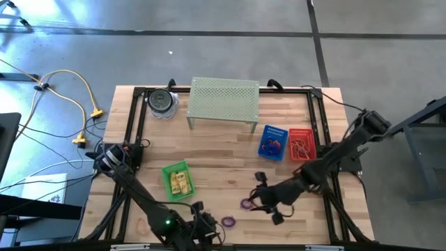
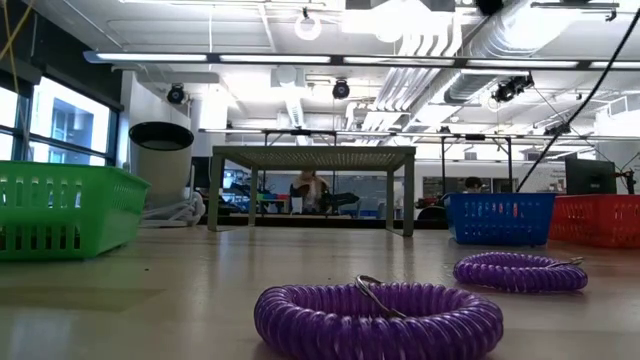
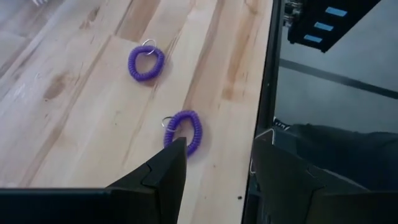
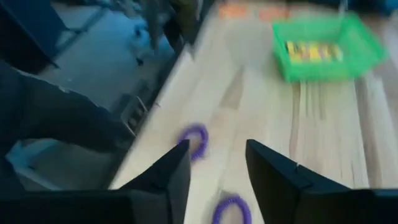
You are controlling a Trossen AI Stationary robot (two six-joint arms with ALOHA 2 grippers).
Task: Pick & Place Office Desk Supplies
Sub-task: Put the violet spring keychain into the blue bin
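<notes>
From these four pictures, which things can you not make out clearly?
- Blue basket and red basket: the high view shows tangled contents too small to count; the low view shows only the walls.
- Green basket: its yellow packets are blurred in the right wrist view, and their print is unreadable.
- Left pincer: dark and cut off by the bottom edge in the high view.
- Dark round container: its contents cannot be told.

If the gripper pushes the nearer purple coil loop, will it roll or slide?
The purple coil loop lies flat on the wooden table, so it would probably slide, not roll. Its springy coils look soft, so it may squash. It seems light.
</notes>
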